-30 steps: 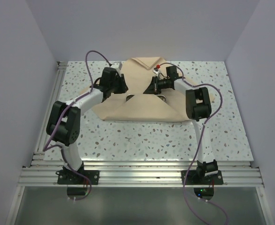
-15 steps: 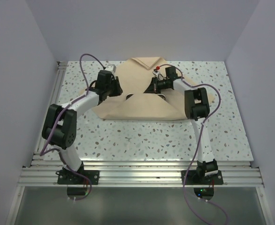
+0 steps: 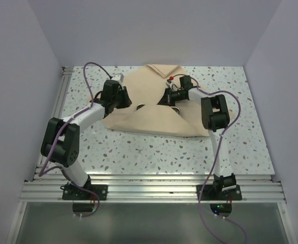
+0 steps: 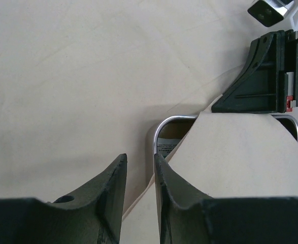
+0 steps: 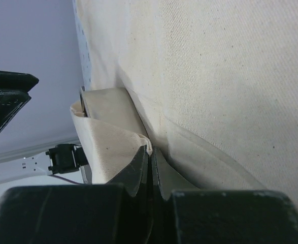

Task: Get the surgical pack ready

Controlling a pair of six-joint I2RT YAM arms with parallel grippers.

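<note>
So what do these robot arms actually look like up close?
Both are slim white tubes joined by chunky black joints; the left arm and the right arm look alike. A thin purple cable loops along each. Each ends in two dark, tapered fingers. A small red spot shows near the right wrist.

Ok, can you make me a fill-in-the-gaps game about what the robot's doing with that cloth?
1. The right tool is pinching a fold of the tan ____.
2. The left tool, above the cloth, has ____ between its fingers.
3. The shiny tray peeks out from ____ the cloth.
Missing words: cloth; nothing; under.
</note>
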